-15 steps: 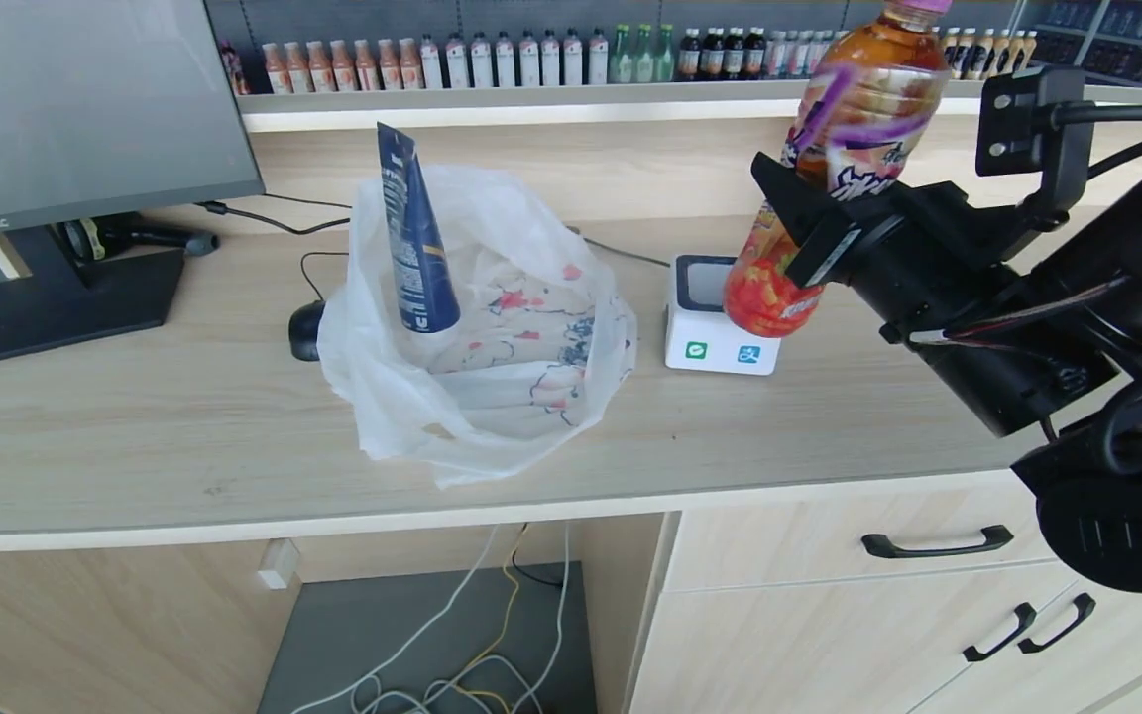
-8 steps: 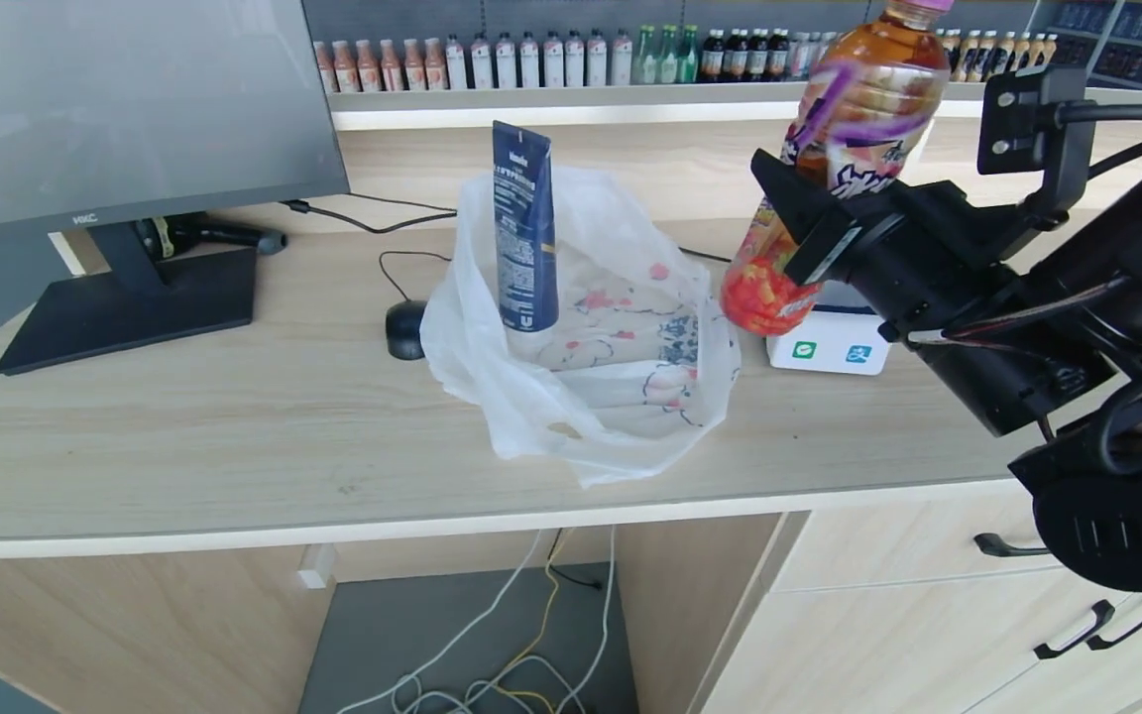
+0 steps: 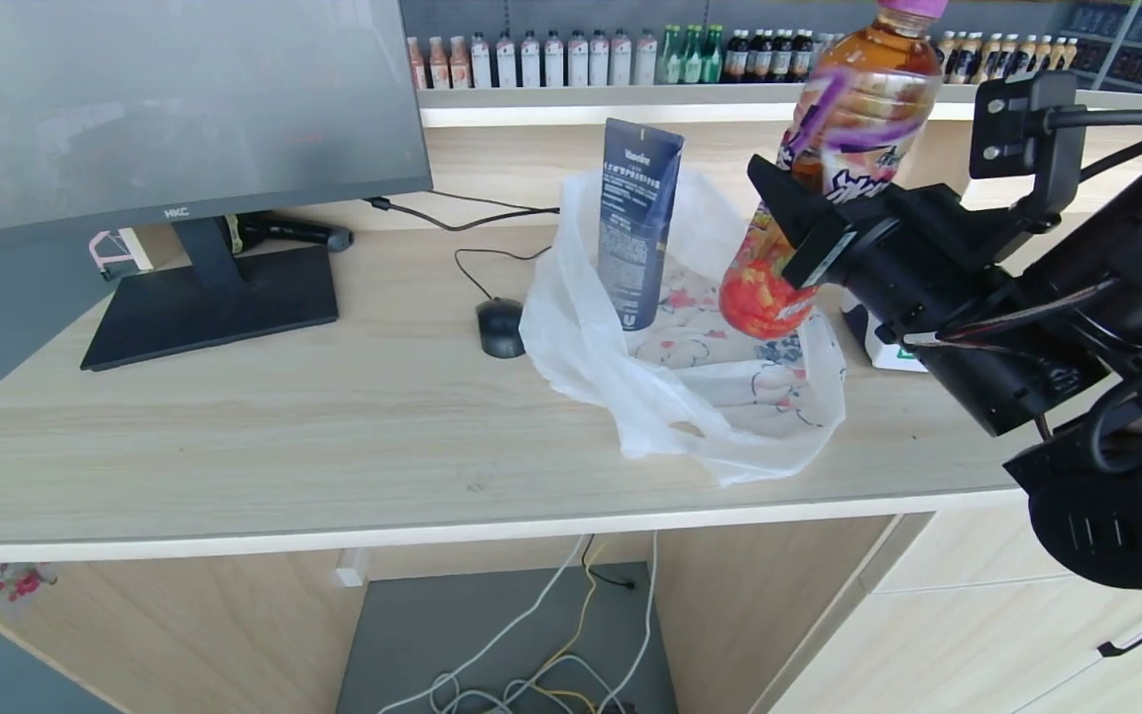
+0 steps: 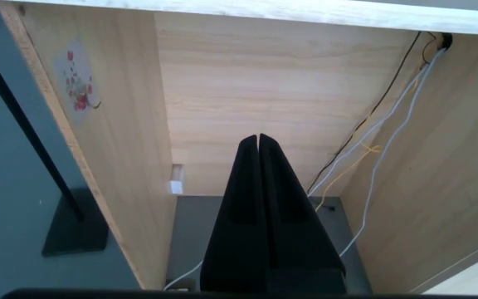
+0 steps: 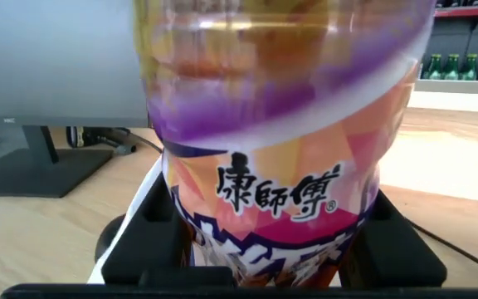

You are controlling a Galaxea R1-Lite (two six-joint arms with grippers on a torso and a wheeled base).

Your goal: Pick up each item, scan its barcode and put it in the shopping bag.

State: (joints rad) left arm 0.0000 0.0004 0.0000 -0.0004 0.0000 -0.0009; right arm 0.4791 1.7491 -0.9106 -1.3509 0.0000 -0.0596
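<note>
In the head view the right end effector (image 3: 809, 223) grips the tilted bottle (image 3: 854, 119) around its middle, over the shopping bag (image 3: 690, 397) on the bench (image 3: 284, 416); in the left wrist view the left end effector (image 4: 259, 158) hangs closed beneath the bench; in the right wrist view the bottle sits clamped between the fingers (image 5: 152, 232).

The claw (image 4: 258, 138) points nearly level into the space beneath the desk (image 4: 222, 7), its two black fingers pressed flat together with no gap between them. Behind it stands a pale wooden back panel (image 4: 256, 83), meeting a side panel (image 4: 119, 141) that carries a small flower sticker (image 4: 77, 79). A white bracket (image 4: 177, 184) sits low in the corner where the panels join. White cables (image 4: 382, 154), a yellow one (image 4: 357, 158) and a black one (image 4: 392, 83) hang down beside the claw. Outside the side panel, a thin black pole (image 4: 19, 133) rises from a flat base (image 4: 75, 236) on the grey floor.
</note>
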